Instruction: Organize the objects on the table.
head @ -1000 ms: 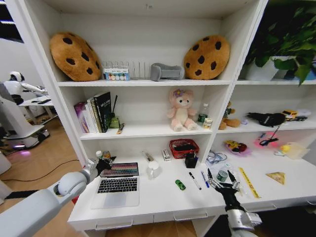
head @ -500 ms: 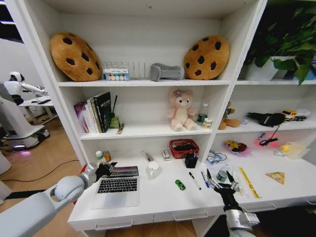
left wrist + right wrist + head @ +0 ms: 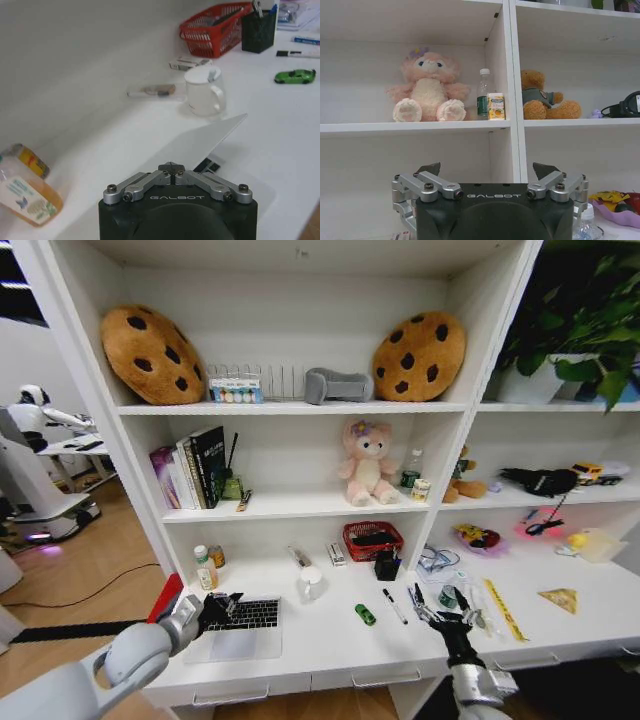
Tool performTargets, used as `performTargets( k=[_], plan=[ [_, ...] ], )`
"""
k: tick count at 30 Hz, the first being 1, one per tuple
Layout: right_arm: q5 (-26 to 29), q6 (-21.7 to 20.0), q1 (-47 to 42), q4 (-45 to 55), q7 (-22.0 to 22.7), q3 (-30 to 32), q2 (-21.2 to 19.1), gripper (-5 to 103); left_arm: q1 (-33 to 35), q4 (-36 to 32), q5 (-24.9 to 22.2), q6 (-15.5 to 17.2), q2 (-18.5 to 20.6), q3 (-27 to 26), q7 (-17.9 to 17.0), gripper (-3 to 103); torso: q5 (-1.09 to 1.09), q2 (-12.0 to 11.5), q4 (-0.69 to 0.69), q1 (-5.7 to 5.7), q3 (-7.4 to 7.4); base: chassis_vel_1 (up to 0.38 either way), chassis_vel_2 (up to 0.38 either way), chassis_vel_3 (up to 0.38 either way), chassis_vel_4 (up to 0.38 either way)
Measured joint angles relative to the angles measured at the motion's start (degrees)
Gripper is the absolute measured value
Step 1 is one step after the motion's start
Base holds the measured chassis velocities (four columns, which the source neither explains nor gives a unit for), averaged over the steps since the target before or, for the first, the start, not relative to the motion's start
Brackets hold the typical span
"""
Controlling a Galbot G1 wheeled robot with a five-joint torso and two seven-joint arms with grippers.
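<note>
The silver laptop (image 3: 243, 640) lies at the left of the white table (image 3: 320, 645). Its lid (image 3: 202, 145) tilts low over the keyboard. My left gripper (image 3: 217, 607) is at the lid's top edge, fingers (image 3: 150, 179) shut together against it. The right gripper (image 3: 443, 616) hovers open over the table's front right, just in front of the small tin (image 3: 449, 596); in the right wrist view it (image 3: 488, 170) faces the shelves. A green toy car (image 3: 365, 614) (image 3: 295, 76), a black pen (image 3: 394, 606), a blue pen (image 3: 414, 602), a yellow ruler (image 3: 504, 608) and a yellow wedge (image 3: 560, 599) lie loose.
A white mug (image 3: 311, 583) (image 3: 204, 91) stands just behind the laptop. A red basket (image 3: 372, 539) and a black pen holder (image 3: 387, 565) sit at the back wall. Two small bottles (image 3: 204, 567) (image 3: 25, 192) stand behind the laptop's left part. Shelf uprights flank the table.
The laptop lid has come down from upright to a low tilt, with my left gripper moving back toward me and down with it. The right gripper has drifted slightly left.
</note>
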Motion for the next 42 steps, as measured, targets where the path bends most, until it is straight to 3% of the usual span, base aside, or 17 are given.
performTargets(
  k=[3, 5, 8, 13, 16, 18, 19, 20, 21, 24, 27, 33, 34, 37, 42],
  plan=[
    [0.0, 0.0, 0.0, 0.0, 0.0, 0.0, 0.0, 100, 1.8, -0.2, 0.1, 0.0, 0.1, -0.9, 0.3, 0, 0.00, 0.0, 0.02, 0.00, 0.00, 0.000, 0.000, 0.000, 0.000],
    [0.1, 0.0, 0.3, 0.1, 0.0, 0.1, -0.2, 100, 11.4, -0.5, 2.6, 0.0, -0.1, -6.0, 2.0, 0, 0.02, 0.0, 0.01, 0.00, 0.00, 0.000, 0.000, 0.000, 0.000],
    [0.3, -0.1, 0.5, 0.1, 0.1, 0.4, 0.0, 100, 15.9, 0.5, 5.2, -1.8, -2.5, -7.8, 3.0, 0, -0.01, 0.0, 0.02, -0.01, 0.00, 0.000, 0.000, 0.000, 0.000],
    [0.8, -0.4, 0.5, 0.2, 0.8, 0.6, 0.2, 100, 16.7, 0.9, 4.8, -3.6, -5.0, -10.2, 2.9, 0, -0.01, 0.0, 0.01, -0.01, 0.00, 0.000, 0.000, 0.000, 0.000],
    [1.2, -2.3, -1.1, 1.3, 0.3, 0.5, -0.5, 100, 13.3, 1.0, 0.1, -3.8, -8.9, -14.4, 0.2, 0, 0.00, 0.0, -0.02, 0.00, 0.00, 0.000, 0.000, 0.000, 0.000],
    [1.3, -2.6, -1.4, 1.5, 0.2, 0.4, -0.6, 100, 12.9, 1.1, -0.5, -3.8, -9.4, -14.7, -0.1, 0, 0.00, 0.0, -0.02, 0.00, 0.00, 0.000, 0.000, 0.000, 0.000],
    [2.3, -4.8, -3.0, 2.5, 0.1, -0.3, -1.2, 100, 11.3, 1.1, -3.9, -4.1, -12.1, -17.2, -2.0, 0, 0.00, 0.0, -0.03, 0.00, 0.00, 0.000, 0.000, 0.000, 0.000],
    [2.5, -5.2, -3.5, 2.8, 0.1, -0.6, -1.4, 100, 11.2, 1.2, -4.3, -4.1, -13.0, -18.2, -2.4, 0, 0.01, 0.0, -0.02, 0.00, 0.00, 0.000, 0.000, 0.000, 0.000],
    [2.5, -5.2, -3.5, 2.8, 0.1, -0.6, -1.4, 100, 11.2, 1.2, -4.3, -4.1, -13.0, -18.2, -2.4, 0, 0.01, 0.0, -0.02, 0.00, 0.00, 0.000, 0.000, 0.000, 0.000],
    [2.7, -6.7, -7.1, 4.8, -0.8, -1.8, -3.5, 100, 11.6, 1.2, -4.6, -5.2, -18.5, -26.6, -3.5, 0, 0.01, 0.0, 0.01, -0.01, 0.00, 0.000, 0.000, 0.000, 0.000],
    [3.1, -7.2, -8.7, 6.0, -0.8, -1.9, -5.0, 100, 11.8, 1.0, -4.4, -5.8, -21.5, -30.5, -5.0, 0, 0.00, 0.0, 0.04, -0.01, 0.00, 0.000, 0.000, 0.000, 0.000],
    [2.4, -6.6, -10.4, 7.0, 0.1, -1.0, -6.2, 100, 12.6, -1.3, -3.9, -6.4, -27.3, -34.6, -7.7, -1, 0.00, 0.0, -0.03, 0.00, 0.00, 0.000, 0.000, 0.000, 0.000],
    [2.2, -6.6, -10.5, 6.9, 1.0, -1.3, -6.4, 100, 14.9, -3.1, -4.0, -6.4, -29.7, -36.4, -7.9, 10, 0.00, 0.0, 0.00, 0.00, 0.00, 0.000, 0.000, 0.000, 0.000],
    [1.7, -6.5, -10.5, 6.3, 1.4, -1.5, -6.5, 100, 17.7, -4.7, -3.7, -6.7, -31.4, -38.0, -7.5, 15, 0.01, 0.0, 0.03, 0.00, 0.00, 0.000, 0.000, 0.000, 0.000],
    [2.4, -7.4, -10.6, 6.5, 3.9, -1.6, -6.8, 100, 25.1, -8.7, -0.6, -8.6, -35.5, -44.0, -3.5, 36, 0.01, 0.0, 0.01, -0.01, 0.00, 0.000, 0.000, 0.000, 0.000]
  ],
)
